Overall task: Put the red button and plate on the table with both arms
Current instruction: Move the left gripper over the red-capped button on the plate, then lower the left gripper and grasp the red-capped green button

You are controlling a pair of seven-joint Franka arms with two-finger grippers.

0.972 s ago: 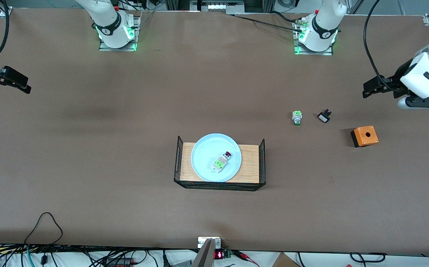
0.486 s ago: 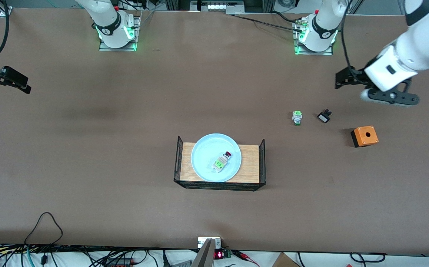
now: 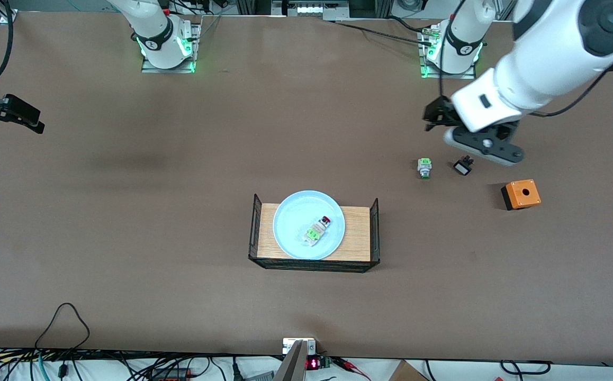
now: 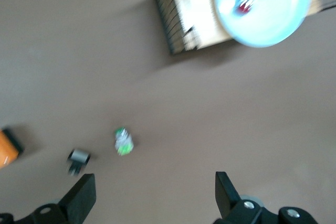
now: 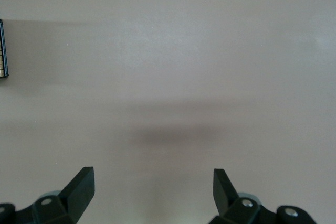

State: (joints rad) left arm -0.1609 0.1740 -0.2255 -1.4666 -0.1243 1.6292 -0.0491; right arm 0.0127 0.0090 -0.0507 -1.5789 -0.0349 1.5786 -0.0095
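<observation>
1. Now I count one table point(image 3: 126, 222), big and brown, with all the things on it.
2. One small wood shelf point(image 3: 357, 233) with black wire ends stands on the table, in the middle, nearer to the front camera than the small switches.
3. One pale blue plate point(image 3: 290, 222) sits on that shelf.
4. One red button point(image 3: 318, 229) lies in the plate. Its dark red cap points toward my left arm's end of the table.
5. Two more small switches lie on the bare table, toward my left arm's end. One is the green-cap switch point(image 3: 424, 168). One is the black-and-white switch point(image 3: 463, 167), just beside it.
6. One orange box point(image 3: 521, 194) with a round hole on top sits near those two, a bit nearer to the front camera.
7. I have two arms and two grippers.
8. My left gripper point(image 3: 436, 117) is up in the air, over bare table close to the two small switches. Its two fingers point(image 4: 81, 196) are spread wide, and they hold nothing.
9. My right gripper point(image 3: 12, 112) waits over the table's edge at my right arm's end, well apart from the shelf. Its two fingers point(image 5: 80, 188) are spread wide too, with nothing between them.
</observation>
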